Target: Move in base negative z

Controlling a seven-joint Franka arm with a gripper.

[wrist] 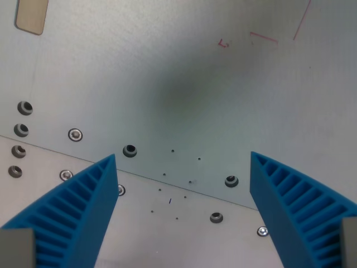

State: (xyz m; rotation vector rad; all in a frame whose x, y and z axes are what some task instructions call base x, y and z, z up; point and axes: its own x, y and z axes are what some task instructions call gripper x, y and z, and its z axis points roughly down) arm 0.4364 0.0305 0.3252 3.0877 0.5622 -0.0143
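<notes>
My gripper [183, 159] is open, with two blue ribbed fingers, one at the wrist view's lower left [78, 212] and one at the lower right [295, 212]. Nothing is between them. They hang above a pale grey metal plate [184, 84] that fills the view. A dark soft shadow lies on the plate above the fingers.
The plate has several bolt holes and screws, such as one hole [129, 150] and another [231, 180], and a seam running from left to lower right. Red pen marks [262, 38] are at the top right. A tan slot [30, 15] is at the top left.
</notes>
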